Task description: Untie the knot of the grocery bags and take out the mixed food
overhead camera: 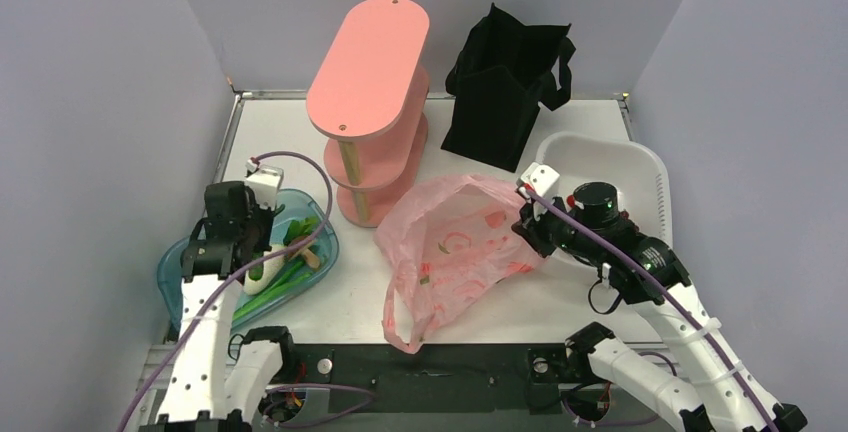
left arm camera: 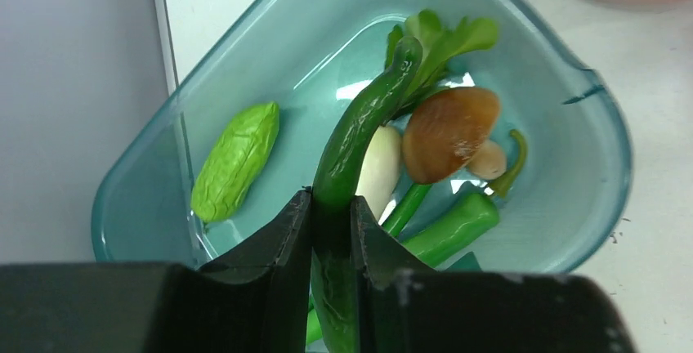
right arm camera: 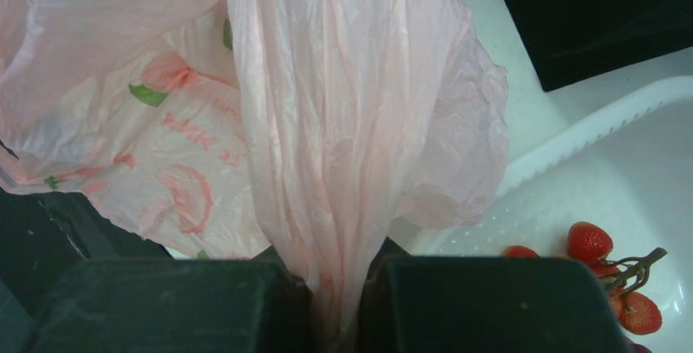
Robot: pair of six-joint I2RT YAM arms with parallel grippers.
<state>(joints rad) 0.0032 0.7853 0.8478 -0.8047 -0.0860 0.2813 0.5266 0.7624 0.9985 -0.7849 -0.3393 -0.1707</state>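
Observation:
The pink plastic bag (overhead camera: 455,247) lies crumpled at mid-table, its mouth toward the near edge. My right gripper (right arm camera: 339,267) is shut on a bunched fold of this bag (right arm camera: 327,124) at its right side. The black tote (overhead camera: 505,82) stands upright at the back. My left gripper (left arm camera: 332,202) hangs over the teal tray (left arm camera: 605,149), shut on a long dark green vegetable (left arm camera: 359,124). In the tray lie a white oblong vegetable (left arm camera: 380,169), leafy greens (left arm camera: 445,38), a brown-capped mushroom (left arm camera: 449,132) and a wrinkled light green cucumber (left arm camera: 237,161). Small red fruits (right arm camera: 592,243) sit in the white basket (right arm camera: 621,173).
A pink three-tier shelf (overhead camera: 370,82) stands at the back, between the tray and the tote. The white basket (overhead camera: 640,167) is at the right under my right arm. Grey walls close in on the left, right and back.

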